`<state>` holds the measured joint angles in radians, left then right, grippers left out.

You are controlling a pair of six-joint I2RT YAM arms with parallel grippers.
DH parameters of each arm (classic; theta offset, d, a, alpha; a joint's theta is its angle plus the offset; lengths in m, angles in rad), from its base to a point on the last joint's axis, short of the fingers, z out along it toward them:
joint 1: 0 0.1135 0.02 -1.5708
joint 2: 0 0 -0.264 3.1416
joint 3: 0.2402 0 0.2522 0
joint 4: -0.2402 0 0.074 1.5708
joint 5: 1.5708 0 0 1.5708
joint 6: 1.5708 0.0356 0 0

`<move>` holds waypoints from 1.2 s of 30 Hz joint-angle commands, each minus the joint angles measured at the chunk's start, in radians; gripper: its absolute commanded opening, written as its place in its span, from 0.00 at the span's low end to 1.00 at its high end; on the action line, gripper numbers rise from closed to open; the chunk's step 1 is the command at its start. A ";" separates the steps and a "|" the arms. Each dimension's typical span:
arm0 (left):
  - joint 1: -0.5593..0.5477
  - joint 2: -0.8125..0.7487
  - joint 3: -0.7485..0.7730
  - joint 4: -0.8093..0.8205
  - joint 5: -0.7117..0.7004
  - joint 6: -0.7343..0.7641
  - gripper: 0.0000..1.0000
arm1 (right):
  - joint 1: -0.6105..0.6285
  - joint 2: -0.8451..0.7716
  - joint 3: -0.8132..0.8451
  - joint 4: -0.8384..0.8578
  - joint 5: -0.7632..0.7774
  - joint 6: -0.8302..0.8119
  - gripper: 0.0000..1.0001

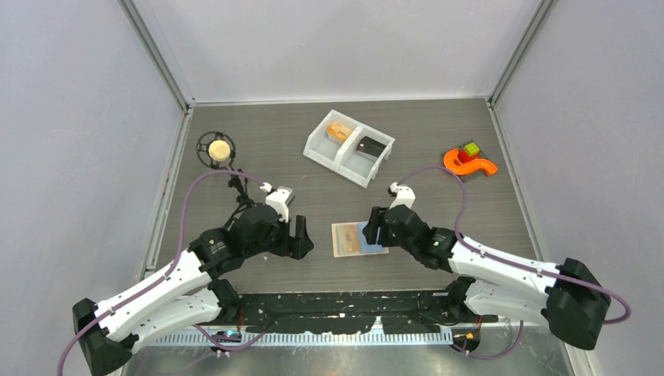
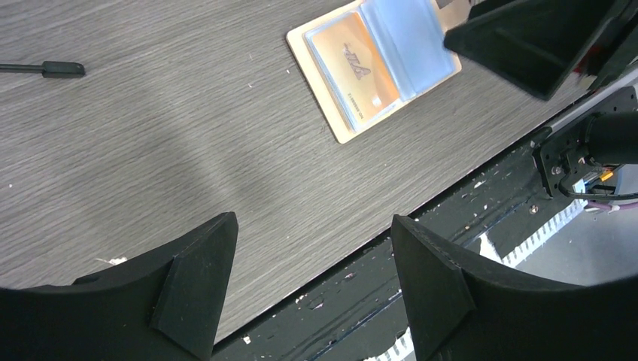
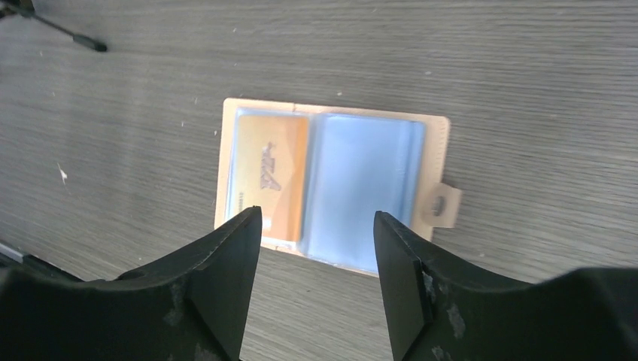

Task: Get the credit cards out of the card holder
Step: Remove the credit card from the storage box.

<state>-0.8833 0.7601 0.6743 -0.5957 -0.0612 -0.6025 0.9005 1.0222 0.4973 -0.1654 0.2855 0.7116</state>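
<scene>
On the grey wood-grain table (image 1: 258,168), seen from above, one beige card holder (image 1: 359,239) lies open and flat between the two arms. The left gripper (image 1: 301,237) sits well to its left. The right gripper (image 1: 376,229) hangs over its right half. Further back stands one white bin (image 1: 348,157) with two compartments, each holding one small item, one tan and one dark. One orange curved toy (image 1: 470,163) lies to the right, and one pale ball on a black ring stand (image 1: 218,149) to the left.

From the left wrist, the left gripper's two black wedge-shaped fingers are spread wide over bare table and hold nothing. One glossy orange-tan card (image 2: 353,64) shows in the holder's left sleeve.

From the right wrist, the right gripper's fingers are parted above the holder's near edge, gripping nothing. The light blue lining (image 3: 363,188) covers the right half, and one snap tab (image 3: 444,204) sticks out beside it.
</scene>
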 commanded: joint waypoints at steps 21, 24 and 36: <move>-0.003 -0.154 -0.014 -0.026 -0.064 0.000 0.77 | 0.187 0.496 0.318 0.005 0.103 -0.043 0.73; -0.003 -0.153 -0.017 -0.023 -0.065 0.001 0.77 | 0.187 0.528 0.331 -0.001 0.111 -0.048 0.74; -0.003 -0.139 -0.015 -0.021 -0.066 0.003 0.77 | 0.187 0.538 0.334 -0.014 0.117 -0.052 0.73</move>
<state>-0.8833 0.6178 0.6628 -0.6243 -0.1097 -0.6022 1.0847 1.5829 0.8005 -0.1673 0.3740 0.6632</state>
